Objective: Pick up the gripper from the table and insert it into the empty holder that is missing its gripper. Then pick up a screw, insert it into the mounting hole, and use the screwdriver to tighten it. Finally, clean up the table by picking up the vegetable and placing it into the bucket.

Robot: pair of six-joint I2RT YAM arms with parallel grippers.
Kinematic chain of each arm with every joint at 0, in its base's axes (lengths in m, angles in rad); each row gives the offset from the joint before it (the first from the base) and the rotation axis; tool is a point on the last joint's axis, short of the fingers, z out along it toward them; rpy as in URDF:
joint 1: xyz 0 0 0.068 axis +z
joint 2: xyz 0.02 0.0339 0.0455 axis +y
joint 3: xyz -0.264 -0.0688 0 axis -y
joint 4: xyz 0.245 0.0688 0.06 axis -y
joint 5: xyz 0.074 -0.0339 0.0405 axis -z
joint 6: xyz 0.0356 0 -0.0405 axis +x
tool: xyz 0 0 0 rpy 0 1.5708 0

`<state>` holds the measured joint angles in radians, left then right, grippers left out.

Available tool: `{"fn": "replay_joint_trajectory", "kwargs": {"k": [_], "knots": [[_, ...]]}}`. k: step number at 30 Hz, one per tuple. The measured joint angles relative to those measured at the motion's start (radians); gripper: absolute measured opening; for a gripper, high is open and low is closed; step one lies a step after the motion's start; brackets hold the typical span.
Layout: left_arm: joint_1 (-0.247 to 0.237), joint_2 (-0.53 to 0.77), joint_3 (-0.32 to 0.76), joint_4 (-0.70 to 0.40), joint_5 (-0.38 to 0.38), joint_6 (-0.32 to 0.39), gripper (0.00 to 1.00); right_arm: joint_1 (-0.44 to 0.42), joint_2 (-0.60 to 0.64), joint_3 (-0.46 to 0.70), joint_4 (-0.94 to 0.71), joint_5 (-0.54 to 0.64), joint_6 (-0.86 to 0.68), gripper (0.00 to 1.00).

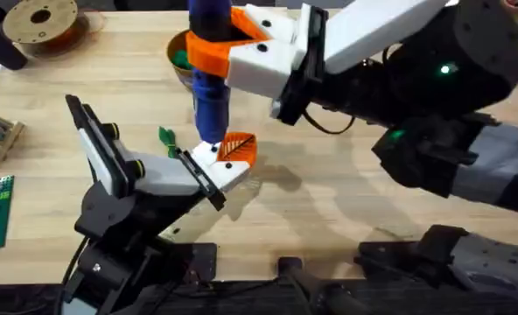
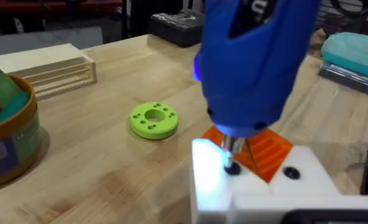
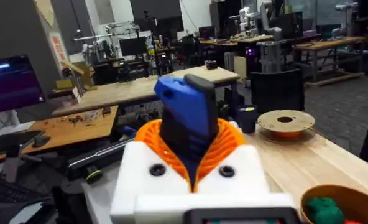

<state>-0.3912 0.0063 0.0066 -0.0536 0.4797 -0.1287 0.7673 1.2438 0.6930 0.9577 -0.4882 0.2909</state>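
Clearly the right hand (image 1: 233, 48) is clamped around the screwdriver (image 1: 209, 74), its orange ribbed pads (image 3: 190, 146) pressed on either side of the blue body in the right wrist view. The tool hangs upright at the upper centre of the overhead frame, its thin metal tip (image 2: 232, 155) standing in a hole on the holder (image 2: 258, 186), just beside the orange gripper (image 1: 239, 149) already seated there. That holder belongs to the left hand (image 1: 224, 162), near the middle of the overhead frame; I cannot tell how far its fingers stand apart.

The screwdriver looks like stiff, smooth plastic with some weight high above the tip, so I judge a hold around the thick barrel steadies it best; a slip would tilt the tip out of the screw. The gripper is light, rigid and ribbed.

The vegetable (image 1: 166, 136) lies on the desk (image 1: 329, 219) just left of the left hand, small and light, best pinched from above. The bucket (image 1: 178, 54) sits at the upper centre, partly behind the screwdriver. A green ring (image 2: 153, 119) lies on the desk in the left wrist view. Open desk spreads to the lower right of the overhead frame; a filament spool (image 1: 42, 22) occupies the upper left.
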Motion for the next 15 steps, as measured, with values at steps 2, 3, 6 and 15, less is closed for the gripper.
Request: {"fn": "replay_joint_trajectory", "kwargs": {"k": [2,3,6,15], "knots": [[0.000,0.000,0.000,0.000,0.000,0.000,0.005,0.000,0.000,0.000,0.000,-0.003,0.000,0.029],[0.000,0.000,0.000,0.000,0.000,0.000,0.005,0.000,0.000,0.000,0.001,-0.003,0.000,0.029],[0.000,0.000,0.000,0.000,0.000,0.000,0.005,0.000,0.000,0.000,0.002,-0.006,0.000,0.029],[0.000,0.000,0.000,0.000,0.000,0.000,0.005,0.000,0.000,0.000,0.006,-0.006,0.000,0.029]]}}
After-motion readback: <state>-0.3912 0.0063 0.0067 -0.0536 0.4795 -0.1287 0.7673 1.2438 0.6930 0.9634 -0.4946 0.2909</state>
